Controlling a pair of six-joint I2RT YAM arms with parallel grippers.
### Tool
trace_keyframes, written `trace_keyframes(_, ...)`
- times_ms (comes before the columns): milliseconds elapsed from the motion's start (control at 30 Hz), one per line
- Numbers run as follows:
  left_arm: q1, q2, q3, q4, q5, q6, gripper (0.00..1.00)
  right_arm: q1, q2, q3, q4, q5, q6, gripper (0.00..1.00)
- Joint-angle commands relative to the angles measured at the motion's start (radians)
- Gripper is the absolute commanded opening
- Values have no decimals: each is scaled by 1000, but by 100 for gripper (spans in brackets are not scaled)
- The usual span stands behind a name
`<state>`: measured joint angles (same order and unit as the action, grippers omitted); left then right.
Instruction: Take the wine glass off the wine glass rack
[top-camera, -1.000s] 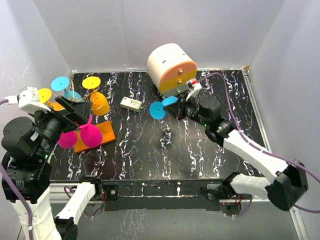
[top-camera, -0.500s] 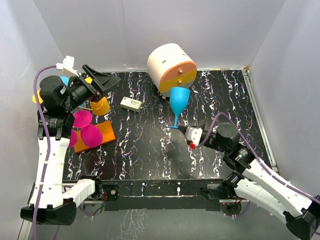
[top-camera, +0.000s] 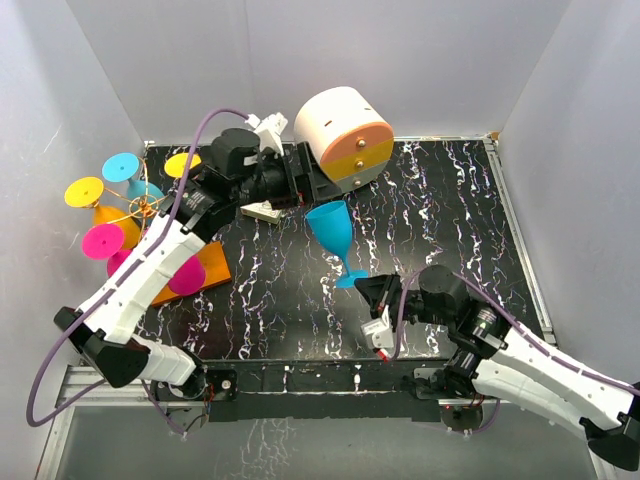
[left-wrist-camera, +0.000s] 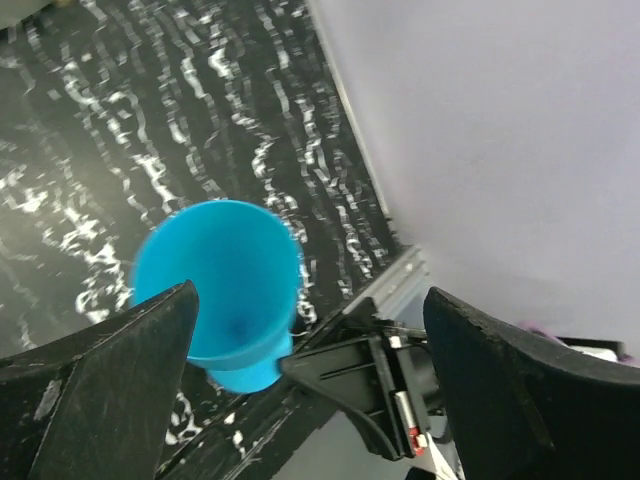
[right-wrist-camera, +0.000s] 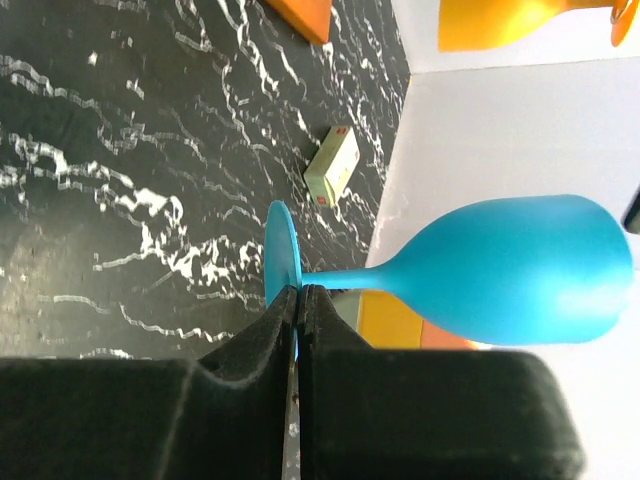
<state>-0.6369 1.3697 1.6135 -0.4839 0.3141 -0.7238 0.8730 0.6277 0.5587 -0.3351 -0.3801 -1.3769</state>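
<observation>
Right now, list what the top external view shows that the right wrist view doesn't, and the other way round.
Only top external: the whole wine glass rack with other glasses hanging on it, and the left gripper, open, by the bowl of the blue wine glass. Only right wrist: the right gripper seen close, shut on the rim of the glass's foot. Both: the blue glass, the small box and the black marbled table.

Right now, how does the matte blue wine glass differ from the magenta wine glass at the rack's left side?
The matte blue wine glass is off the rack, its foot pinched in the right arm's fingers; the magenta wine glass hangs on the orange-based rack with golden wire hooks. The blue one is tilted, bowl up; the magenta one turns its round foot to the overhead camera. Both look opaque and alike in shape.
</observation>
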Motion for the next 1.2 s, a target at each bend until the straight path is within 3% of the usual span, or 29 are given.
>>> trace_keyframes(0, -32, -8, 61, -141, -174, 60, 91, 30, -100, -76, 22, 131, -236, 0)
trace_keyframes(133, -35, 40, 89, -251, -222, 76, 80, 43, -186, -156, 83, 219, -351, 0)
trace_keyframes(233, -36, 8, 64, -230, -228, 67, 72, 50, -226, -181, 86, 279, -390, 0)
trace_keyframes(433, -39, 42, 39, -200, -103, 43, 55, 54, -268, -201, 101, 294, -424, 0)
trace_keyframes(733, -122, 143, 101, -232, -108, 46, 48, 54, -289, -184, 93, 301, -451, 0)
trace_keyframes(967, -149, 178, 121, -240, -132, 40, 17, 54, -322, -202, 97, 298, -447, 0)
trace_keyframes(1100, -152, 184, 147, -257, -163, 45, 1, 55, -314, -194, 76, 293, -406, 16)
trace_keyframes(1167, -152, 192, 186, -287, -213, 57, 0, 55, -293, -179, 65, 301, -333, 28)
